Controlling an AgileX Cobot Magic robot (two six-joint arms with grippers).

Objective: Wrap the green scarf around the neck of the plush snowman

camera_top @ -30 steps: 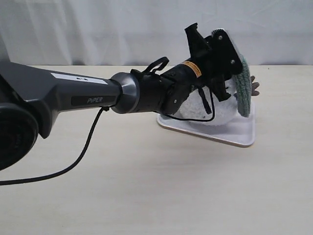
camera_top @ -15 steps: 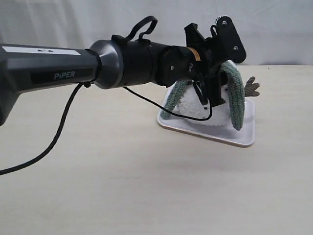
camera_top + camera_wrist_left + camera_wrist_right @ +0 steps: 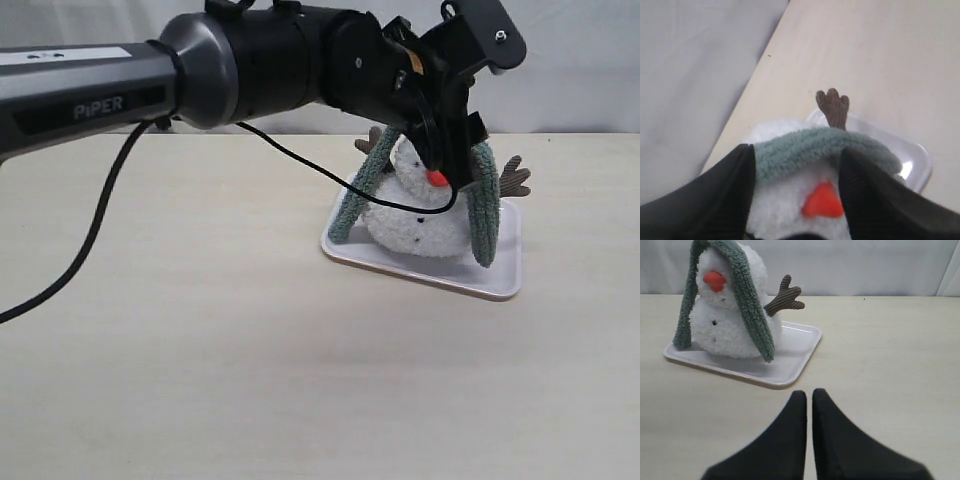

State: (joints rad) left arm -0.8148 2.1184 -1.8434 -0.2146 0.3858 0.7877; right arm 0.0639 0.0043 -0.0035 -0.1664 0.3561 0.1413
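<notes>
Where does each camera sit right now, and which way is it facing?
Exterior: off the arms, facing across the table; shows the plush snowman on the tray, with the left arm reaching in from the left.
Left wrist: above the snowman's head, looking down through the open left gripper at the green scarf.
Right wrist: low over the table, looking level at the snowman past the shut right gripper.
Shared: all three show snowman, scarf and tray.

Left fingers (image 3: 715,200) spread apart; right fingers (image 3: 840,440) pressed together.
</notes>
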